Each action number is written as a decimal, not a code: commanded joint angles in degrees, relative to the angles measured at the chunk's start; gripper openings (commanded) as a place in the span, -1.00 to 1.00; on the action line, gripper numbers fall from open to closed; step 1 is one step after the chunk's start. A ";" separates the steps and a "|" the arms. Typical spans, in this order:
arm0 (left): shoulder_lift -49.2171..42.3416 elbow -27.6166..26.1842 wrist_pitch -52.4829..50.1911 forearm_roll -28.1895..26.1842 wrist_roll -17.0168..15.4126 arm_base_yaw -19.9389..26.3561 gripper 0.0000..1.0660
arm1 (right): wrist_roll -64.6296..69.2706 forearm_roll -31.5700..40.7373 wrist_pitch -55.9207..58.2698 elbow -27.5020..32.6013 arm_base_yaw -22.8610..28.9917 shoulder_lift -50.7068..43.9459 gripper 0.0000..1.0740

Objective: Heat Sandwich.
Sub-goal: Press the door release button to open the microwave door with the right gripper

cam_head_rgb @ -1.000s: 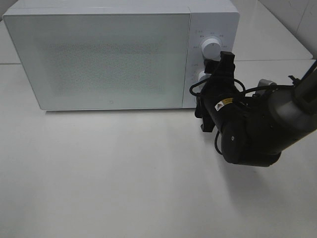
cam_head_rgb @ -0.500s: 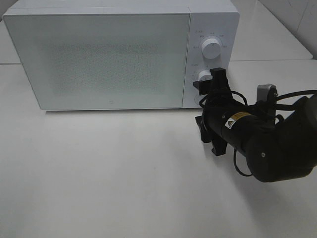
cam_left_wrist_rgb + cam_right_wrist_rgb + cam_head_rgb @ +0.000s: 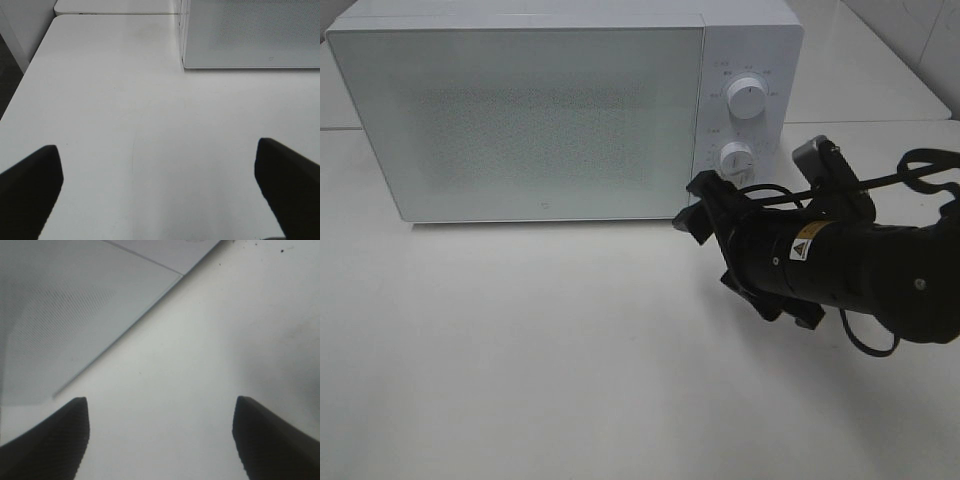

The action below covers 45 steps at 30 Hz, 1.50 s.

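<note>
The sandwich is out of view. A white microwave (image 3: 520, 120) stands at the back of the table with its frosted door closed; part of it also shows as the microwave (image 3: 250, 35) and the door (image 3: 65, 305). My right gripper (image 3: 710, 248) hangs open and empty just in front of the microwave's lower right corner, below the two control knobs (image 3: 735, 157). In the right wrist view the right gripper (image 3: 160, 440) has only bare table between its fingers. My left gripper (image 3: 160, 192) is wide open over the table, left of the microwave, holding nothing; it does not show in the exterior high view.
The white table (image 3: 520, 350) stretches in front of the microwave. Its left edge (image 3: 20, 85) drops off beside a dark floor. The upper knob (image 3: 747, 98) sits above the lower one on the microwave's right panel.
My right gripper has drawn back from the lower knob and swung down and left to the microwave's front lower right corner. The arm now lies lower across the right side.
</note>
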 commanded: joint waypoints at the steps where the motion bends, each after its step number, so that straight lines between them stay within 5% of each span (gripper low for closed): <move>1: -1.55 0.23 -0.92 -0.40 0.00 0.17 0.90 | -15.18 -0.92 11.97 0.00 -0.11 -4.07 0.42; 19: -1.55 0.23 -0.92 -0.40 0.00 0.17 0.90 | -56.61 -0.86 48.59 0.00 -0.11 -21.72 0.42; 45: -1.55 0.23 -0.92 -0.40 0.00 0.17 0.90 | -58.38 -8.19 82.51 -4.41 -0.11 -59.70 0.42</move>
